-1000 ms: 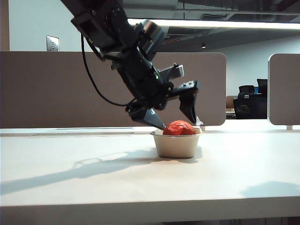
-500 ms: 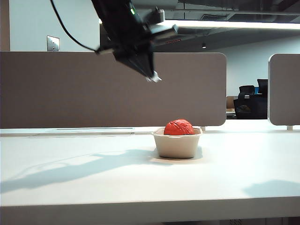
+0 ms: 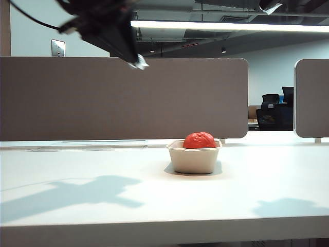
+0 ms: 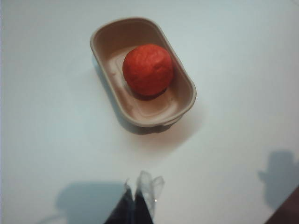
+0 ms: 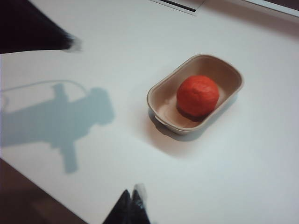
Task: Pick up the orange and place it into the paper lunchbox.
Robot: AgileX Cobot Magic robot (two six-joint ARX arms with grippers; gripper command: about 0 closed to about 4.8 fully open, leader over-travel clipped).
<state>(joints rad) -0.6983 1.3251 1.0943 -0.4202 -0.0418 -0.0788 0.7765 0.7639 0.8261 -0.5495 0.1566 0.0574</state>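
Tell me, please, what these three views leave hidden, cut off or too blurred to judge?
- Orange: its lower half, behind the paper lunchbox wall in the exterior view.
- Left gripper: blurred there; most of its arm is cut off by the top edge.
- Right gripper: only its shut tips show at the wrist view's edge; in the exterior view, just a scrap at the top edge.
- The lunchbox's floor under the orange: hidden in every view.

An office (open-plan): desk partitions (image 3: pixel 123 98), swivel chair (image 3: pixel 275 110), strip light (image 3: pixel 231 25).
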